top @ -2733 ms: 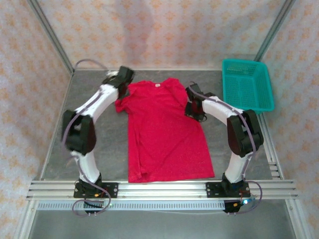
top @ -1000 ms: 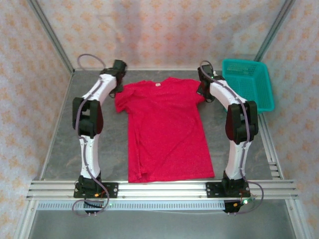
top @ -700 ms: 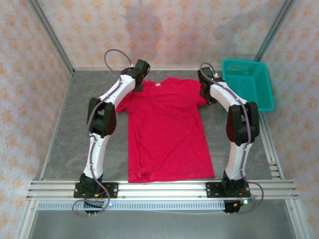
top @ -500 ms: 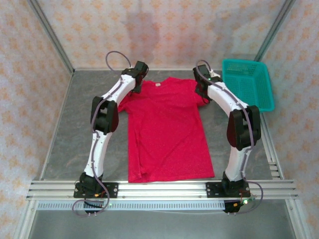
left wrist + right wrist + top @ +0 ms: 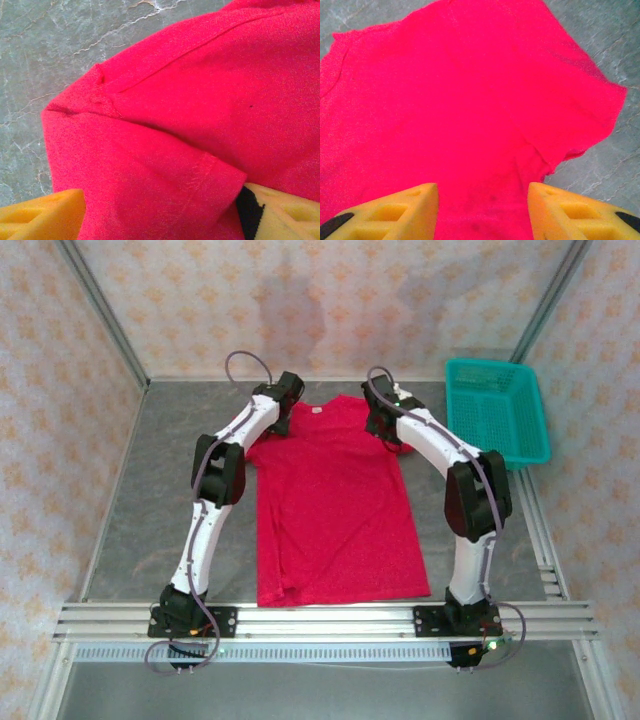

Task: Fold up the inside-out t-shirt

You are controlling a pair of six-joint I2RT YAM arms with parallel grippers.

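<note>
Bright red short-sleeved cloth t-shirt (image 5: 335, 510): you have one. Your left gripper (image 5: 160, 200) has its yellow fingers (image 5: 45, 215) spread wide, with the left sleeve's hem lying loose between them, not clamped. Your right gripper (image 5: 482, 187) is also parted, above the right shoulder cloth. Beyond it that sleeve lies flat on the grey marbled tabletop (image 5: 170, 500). The shirt is spread flat between the two arms, collar far, hem near, with its stitched seams showing and one small white label (image 5: 316, 411) at the collar. One teal plastic basket (image 5: 497, 415) sits far right, well apart.

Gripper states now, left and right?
Left gripper: open, fingers either side of the bright red cloth t-shirt's sleeve.
Right gripper: open over the same shirt.
</note>
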